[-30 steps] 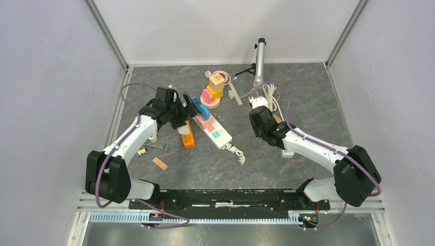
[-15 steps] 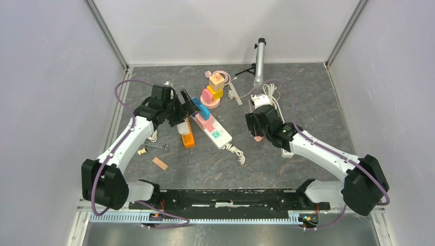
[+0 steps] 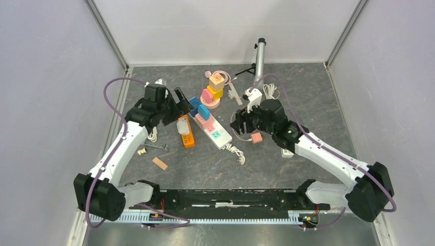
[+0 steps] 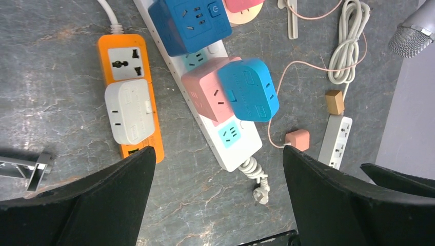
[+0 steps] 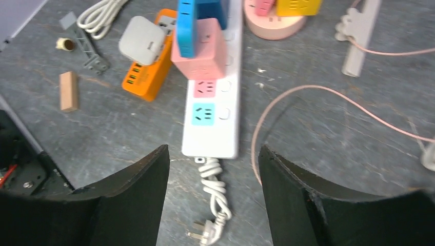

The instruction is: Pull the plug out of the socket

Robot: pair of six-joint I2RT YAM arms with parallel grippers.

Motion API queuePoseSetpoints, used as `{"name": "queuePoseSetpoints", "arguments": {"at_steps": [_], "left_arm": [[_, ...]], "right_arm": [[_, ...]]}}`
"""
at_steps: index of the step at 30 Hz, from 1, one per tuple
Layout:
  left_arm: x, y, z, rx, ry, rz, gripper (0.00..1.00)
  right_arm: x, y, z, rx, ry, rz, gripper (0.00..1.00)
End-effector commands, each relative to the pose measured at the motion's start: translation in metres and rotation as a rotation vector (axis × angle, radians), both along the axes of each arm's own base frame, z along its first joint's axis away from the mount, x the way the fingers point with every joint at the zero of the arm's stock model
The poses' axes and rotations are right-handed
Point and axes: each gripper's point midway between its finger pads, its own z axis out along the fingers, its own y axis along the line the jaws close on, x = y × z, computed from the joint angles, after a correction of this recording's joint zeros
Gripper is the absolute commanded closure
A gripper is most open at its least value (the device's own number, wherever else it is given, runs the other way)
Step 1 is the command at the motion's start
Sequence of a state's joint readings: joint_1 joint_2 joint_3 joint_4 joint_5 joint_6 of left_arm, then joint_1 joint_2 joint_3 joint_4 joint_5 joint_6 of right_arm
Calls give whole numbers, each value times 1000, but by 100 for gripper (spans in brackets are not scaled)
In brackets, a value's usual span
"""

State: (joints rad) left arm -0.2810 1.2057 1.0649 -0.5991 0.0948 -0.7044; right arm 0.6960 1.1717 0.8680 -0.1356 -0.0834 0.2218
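Observation:
A white power strip (image 3: 214, 131) lies mid-table with a pink cube adapter (image 4: 205, 95) and a light blue plug (image 4: 249, 89) stacked on it, and a dark blue cube (image 4: 187, 23) further up. My left gripper (image 3: 185, 101) hovers open above the strip's far end, holding nothing (image 4: 216, 152). My right gripper (image 3: 239, 123) is open and empty just right of the strip, its jaws framing the strip's near end (image 5: 210, 128) and coiled cord (image 5: 213, 150). A small pink plug (image 3: 256, 137) on a thin pink cable lies loose on the table beside it.
An orange strip (image 3: 188, 137) with a white adapter (image 4: 131, 110) lies left of the white one. Also around are a wood block (image 3: 160, 163), a metal bracket (image 3: 156, 147), a pink-yellow stack toy (image 3: 214, 89), a grey microphone (image 3: 260, 59), a coiled white cable (image 3: 269, 92) and a small white strip (image 4: 336, 141).
My right gripper opened, leaving the small pink plug on the table, and swung left toward the white strip. The left arm drew back slightly to the left, still open.

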Motion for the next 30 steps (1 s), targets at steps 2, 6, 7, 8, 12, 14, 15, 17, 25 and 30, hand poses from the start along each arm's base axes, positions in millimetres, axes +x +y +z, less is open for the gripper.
{"name": "queuePoseSetpoints", "arguments": {"at_steps": [2, 6, 7, 8, 12, 14, 15, 17, 25, 30], "left_arm": [[-2, 16, 21, 62, -68, 25, 0], [-5, 18, 24, 65, -75, 27, 4], [-6, 19, 25, 66, -76, 30, 4], [-7, 20, 26, 67, -79, 30, 5], [-9, 20, 23, 68, -71, 31, 6], [-10, 20, 20, 66, -62, 32, 7], [-11, 20, 19, 62, -57, 33, 7], [-13, 19, 16, 56, -50, 32, 8], [-22, 22, 6, 58, -33, 33, 8], [-24, 14, -1, 33, -15, -11, 9]], "right_arm": [[-4, 54, 23, 134, -23, 161, 33], [2, 76, 18, 138, -22, 169, 33], [5, 80, 18, 145, -23, 162, 32], [7, 84, 17, 149, -20, 160, 30], [19, 108, 21, 182, -63, 179, 25], [31, 119, 15, 168, -50, 155, 25], [38, 122, 10, 159, -37, 133, 25], [50, 127, 0, 148, -5, 86, 25], [62, 161, -22, 163, 63, 133, 39], [71, 162, -30, 152, 73, 91, 57]]}}
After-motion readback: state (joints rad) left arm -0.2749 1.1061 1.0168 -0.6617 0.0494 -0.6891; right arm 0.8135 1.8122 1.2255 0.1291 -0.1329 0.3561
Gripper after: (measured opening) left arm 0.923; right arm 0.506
